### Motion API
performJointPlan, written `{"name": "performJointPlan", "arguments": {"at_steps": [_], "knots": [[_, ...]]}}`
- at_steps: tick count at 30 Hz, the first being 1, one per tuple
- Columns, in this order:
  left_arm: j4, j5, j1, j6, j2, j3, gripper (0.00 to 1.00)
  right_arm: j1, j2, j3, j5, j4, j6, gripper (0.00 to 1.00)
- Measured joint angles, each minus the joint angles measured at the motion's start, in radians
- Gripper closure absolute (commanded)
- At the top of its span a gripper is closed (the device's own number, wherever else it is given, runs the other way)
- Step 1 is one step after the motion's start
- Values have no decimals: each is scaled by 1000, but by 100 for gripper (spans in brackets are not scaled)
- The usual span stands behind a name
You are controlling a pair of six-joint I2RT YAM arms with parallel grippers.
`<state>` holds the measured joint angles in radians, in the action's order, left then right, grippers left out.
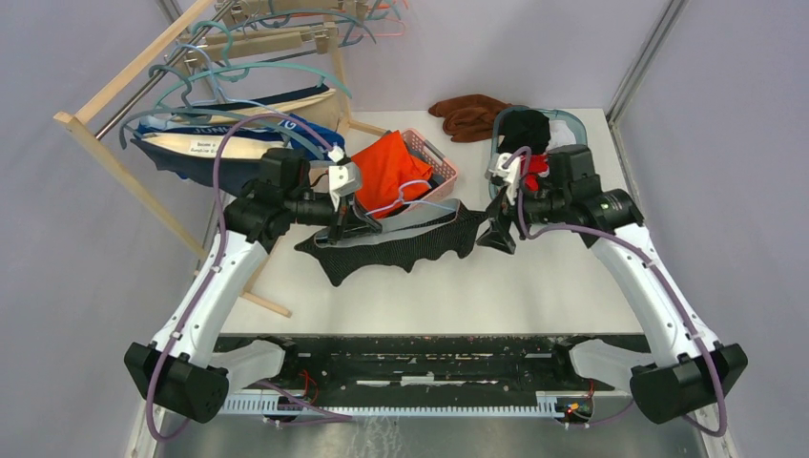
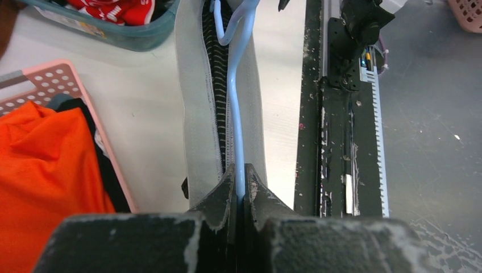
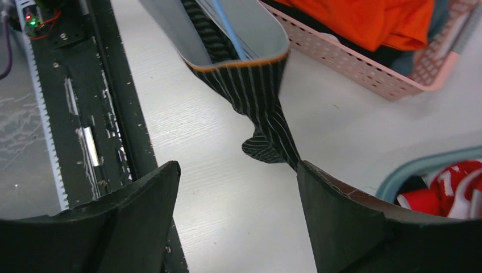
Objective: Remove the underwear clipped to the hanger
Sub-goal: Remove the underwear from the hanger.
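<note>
Two arms meet over the middle of the white table point(image 1: 534, 286). The left gripper point(image 1: 348, 218) has its jaws pinched right down on the thin light-blue plastic hanger point(image 2: 234, 125), with the wire running straight out between the fingertips. The dark pinstriped underwear with a wide grey waistband point(image 1: 401, 250) hangs off that hanger, stretched sideways between the two arms, waistband uppermost; its lower edge looks to be at the table, though actual contact can't be told. The right gripper point(image 1: 498, 234) sits at the right end of the garment with jaws spread wide and nothing held. From its wrist view, a tail of the striped fabric reaches the inner edge of one black finger point(image 3: 352, 222), and the other finger is well clear of it. Just behind the underwear is a pink perforated plastic basket point(image 1: 441, 162) holding a bright orange garment point(image 1: 386, 167). A teal plastic bin point(image 1: 572, 119) with red and black clothing is behind the right wrist. A brown cloth point(image 1: 472, 114) lies at the back of the table between basket and bin. At back left, a wooden rack point(image 1: 105, 143) carries more hangers with blue and cream briefs point(image 1: 219, 143) on them.
</note>
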<state>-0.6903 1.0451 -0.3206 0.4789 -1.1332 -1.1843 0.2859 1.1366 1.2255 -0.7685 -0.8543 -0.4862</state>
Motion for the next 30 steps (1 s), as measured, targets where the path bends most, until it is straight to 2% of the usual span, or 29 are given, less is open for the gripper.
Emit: {"name": "performJointPlan", "arguments": {"at_steps": [5,13,24,30], "knots": [[5,6,-12,0,-2,31,97,94,67,39,-11,-15,-21,24],[9,16,-14,0,37,66,97,105,103,71,-70,-23,-25,35],[9,38,-15,2,60,75,97,108,34,66,13,-16,-55,30],[5,40,-16,18,65,75,97,108,-35,66,57,-14,-73,22]]}}
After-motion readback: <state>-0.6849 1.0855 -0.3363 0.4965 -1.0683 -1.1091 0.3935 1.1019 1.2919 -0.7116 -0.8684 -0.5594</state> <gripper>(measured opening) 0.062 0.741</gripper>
